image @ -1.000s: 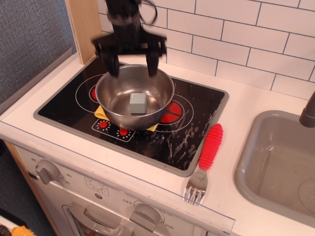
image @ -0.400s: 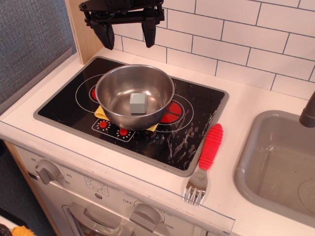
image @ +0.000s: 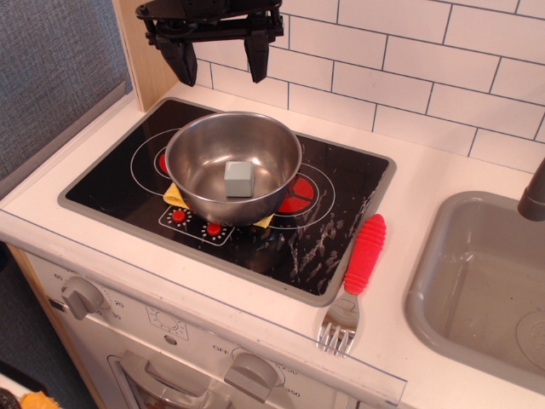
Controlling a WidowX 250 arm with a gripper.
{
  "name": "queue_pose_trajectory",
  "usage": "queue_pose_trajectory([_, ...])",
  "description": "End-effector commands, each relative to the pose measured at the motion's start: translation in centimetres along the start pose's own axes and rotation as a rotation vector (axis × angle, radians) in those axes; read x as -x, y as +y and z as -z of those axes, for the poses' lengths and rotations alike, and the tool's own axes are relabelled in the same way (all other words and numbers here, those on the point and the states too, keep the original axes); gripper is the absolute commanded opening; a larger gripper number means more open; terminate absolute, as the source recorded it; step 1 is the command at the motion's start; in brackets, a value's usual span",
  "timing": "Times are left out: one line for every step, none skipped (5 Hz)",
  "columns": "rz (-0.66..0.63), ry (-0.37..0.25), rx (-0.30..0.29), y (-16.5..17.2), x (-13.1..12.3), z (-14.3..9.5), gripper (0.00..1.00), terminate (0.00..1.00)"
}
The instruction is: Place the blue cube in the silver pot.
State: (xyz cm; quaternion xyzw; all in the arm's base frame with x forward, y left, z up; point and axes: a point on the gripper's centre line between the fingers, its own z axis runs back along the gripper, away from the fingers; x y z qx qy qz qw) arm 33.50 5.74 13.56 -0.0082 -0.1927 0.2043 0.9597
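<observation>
A small pale grey-blue cube (image: 239,179) sits on the inside bottom of a round, shiny silver pot (image: 233,167). The blue cube rests upright, slightly right of the pot's centre, and nothing touches it. The silver pot stands on a black glass stovetop (image: 226,195) printed with white rings and red burner markings. A yellow cloth (image: 176,195) lies under the pot, with one corner poking out at the pot's front left and another sliver showing at its front right.

High above the pot, at the top edge of the view, hangs the robot's black claw (image: 215,57). Its two fingers (image: 181,58) point downward and are spread wide apart, holding nothing. The claw is well clear of the pot, in front of a white tiled wall (image: 409,68) and beside a wooden upright panel (image: 146,43).

To the right of the stovetop, on the white counter (image: 426,183), lies a fork with a red ribbed handle (image: 364,254) and metal tines (image: 339,325) pointing toward the front edge. Farther right is a grey sink basin (image: 477,285), with part of a dark faucet (image: 533,194) at the right edge. Below the counter's front edge are grey oven knobs (image: 81,296)
</observation>
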Motion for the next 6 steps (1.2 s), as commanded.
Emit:
queue_pose_trajectory([0.001, -0.051, 0.010, 0.17, -0.57, -1.75, 1.00, 0.00])
queue_pose_trajectory([0.001, -0.051, 0.010, 0.17, -0.57, -1.75, 1.00, 0.00])
queue_pose_trajectory([0.001, -0.051, 0.010, 0.17, -0.57, -1.75, 1.00, 0.00])
queue_pose_trajectory([0.001, -0.051, 0.010, 0.17, -0.57, -1.75, 1.00, 0.00])
queue_pose_trajectory([0.001, -0.051, 0.010, 0.17, -0.57, -1.75, 1.00, 0.00])
queue_pose_trajectory([0.001, -0.051, 0.010, 0.17, -0.57, -1.75, 1.00, 1.00])
